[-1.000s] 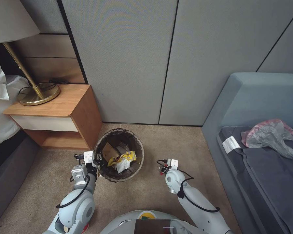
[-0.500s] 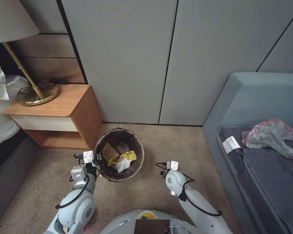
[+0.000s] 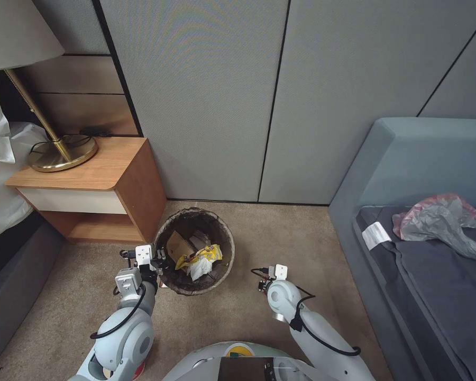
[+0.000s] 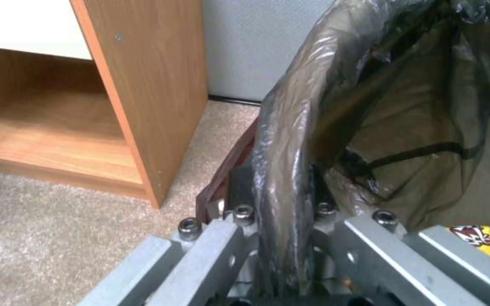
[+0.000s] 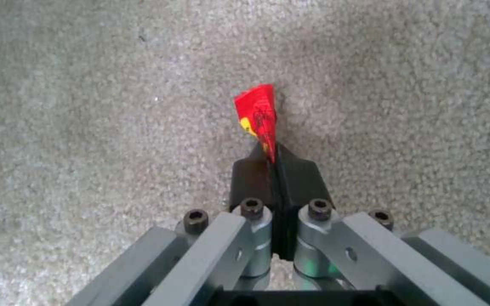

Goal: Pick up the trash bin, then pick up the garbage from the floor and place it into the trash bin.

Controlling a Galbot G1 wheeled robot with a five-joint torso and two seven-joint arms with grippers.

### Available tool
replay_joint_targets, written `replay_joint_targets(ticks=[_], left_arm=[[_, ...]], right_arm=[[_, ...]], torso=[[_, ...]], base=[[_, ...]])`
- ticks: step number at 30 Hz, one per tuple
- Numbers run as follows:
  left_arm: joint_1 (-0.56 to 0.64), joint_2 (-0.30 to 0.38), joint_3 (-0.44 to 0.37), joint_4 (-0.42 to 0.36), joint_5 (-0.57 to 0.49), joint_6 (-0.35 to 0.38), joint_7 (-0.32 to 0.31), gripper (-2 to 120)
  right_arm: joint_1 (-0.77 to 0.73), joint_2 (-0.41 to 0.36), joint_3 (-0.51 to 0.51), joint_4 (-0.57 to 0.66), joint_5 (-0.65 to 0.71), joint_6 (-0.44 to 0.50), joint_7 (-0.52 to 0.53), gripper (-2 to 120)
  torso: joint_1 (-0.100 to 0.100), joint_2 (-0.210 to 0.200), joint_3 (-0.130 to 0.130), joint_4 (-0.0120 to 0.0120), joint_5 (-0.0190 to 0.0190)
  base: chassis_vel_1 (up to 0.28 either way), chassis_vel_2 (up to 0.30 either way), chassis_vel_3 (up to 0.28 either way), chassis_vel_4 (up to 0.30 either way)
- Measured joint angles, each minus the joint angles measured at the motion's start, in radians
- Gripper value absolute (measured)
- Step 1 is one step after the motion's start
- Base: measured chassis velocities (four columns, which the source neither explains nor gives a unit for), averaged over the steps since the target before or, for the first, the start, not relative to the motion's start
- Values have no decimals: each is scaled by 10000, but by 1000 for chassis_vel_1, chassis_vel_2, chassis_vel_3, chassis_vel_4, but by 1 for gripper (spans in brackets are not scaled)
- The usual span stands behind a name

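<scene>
On the left, our left claw (image 4: pixel 282 221) is clamped on the liner-covered rim of the trash bin (image 3: pixel 194 258), which is held up off the carpet beside the nightstand (image 3: pixel 98 185); it looks light and rigid, though the film may slip. To the right, our right claw (image 5: pixel 277 170) pinches a red wrapper scrap (image 5: pixel 259 117) over the carpet, thin, limp and weightless; its print is unreadable.

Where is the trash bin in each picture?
Head view: trash bin beside the wooden nightstand, left hand at its rim.
Left wrist view: its lined rim, clamped in the left hand.
Right wrist view: carpet, red scrap in the right hand.
Shared landmark: the tan carpet.
</scene>
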Motion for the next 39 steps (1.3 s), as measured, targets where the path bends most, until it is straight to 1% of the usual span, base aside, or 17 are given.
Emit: replay_joint_targets(ticks=[5,9,10,13,14,17,18,21,22,24,25,28,32,34,35,37,39], left_arm=[[-13,4,3,32,-5,0,-1,0],[-53,27,35,60,-32,2,-6,0],[-53,27,35,60,-32,2,-6,0],[-30,35,66,61,-34,13,-4,0],[-30,35,66,61,-34,13,-4,0],[68,68,81,62,-28,20,19,0],[68,68,81,62,-28,20,19,0],[123,106,85,62,-24,38,42,0],[123,106,85,62,-24,38,42,0],[135,123,105,65,-18,66,53,0],[135,123,105,65,-18,66,53,0],[152,143,148,130,13,116,79,0],[164,150,170,165,39,135,93,0],[175,159,184,201,86,150,123,0],[175,159,184,201,86,150,123,0],[166,164,196,237,105,177,139,0],[163,165,201,247,109,183,139,0]], right_arm=[[-13,-28,18,138,-11,36,39,0],[-87,-246,194,1051,-341,215,162,0],[-87,-246,194,1051,-341,215,162,0],[-5,-426,317,1803,-878,541,183,0],[-5,-426,317,1803,-878,541,183,0],[215,-718,475,2411,-1768,1082,-47,0],[215,-718,475,2411,-1768,1082,-47,0],[455,-1230,605,3032,-2425,1603,-355,0],[455,-1230,605,3032,-2425,1603,-355,0],[593,-1649,701,3495,-2735,1938,-636,0],[593,-1649,701,3495,-2735,1938,-636,0],[756,-2333,888,4274,-3480,2596,-1266,0],[813,-2676,982,4755,-3696,2916,-1570,0],[828,-3054,1088,5397,-3985,3338,-2063,0],[828,-3054,1088,5397,-3985,3338,-2063,0],[834,-3344,1120,6060,-4167,3770,-2580,0],[838,-3411,1116,6244,-4205,3889,-2740,0]], torso=[[0,0,0,1,2],[0,0,0,-3,-1],[0,0,0,-3,-1],[0,0,-1,-2,0],[0,0,-1,-2,0],[0,0,-1,-1,0],[0,0,-1,-1,0],[0,0,-1,-1,-2],[0,0,-1,-1,-2],[0,0,-1,-1,-1],[0,0,-1,-1,-1],[0,0,-1,-2,-1],[0,0,-1,-2,-1],[0,0,-1,-2,0],[0,0,-1,-2,0],[0,0,-2,-1,-1],[0,0,-1,-1,0]], base=[[0,0,0,0],[0,0,0,0],[0,0,0,0],[0,0,0,0],[0,0,0,0],[0,0,0,0],[0,0,0,0],[0,0,0,0],[0,0,0,0],[0,0,0,0],[0,0,0,0],[0,0,0,0],[0,0,0,0],[0,0,0,0],[0,0,0,0],[0,0,0,0],[0,0,0,0]])
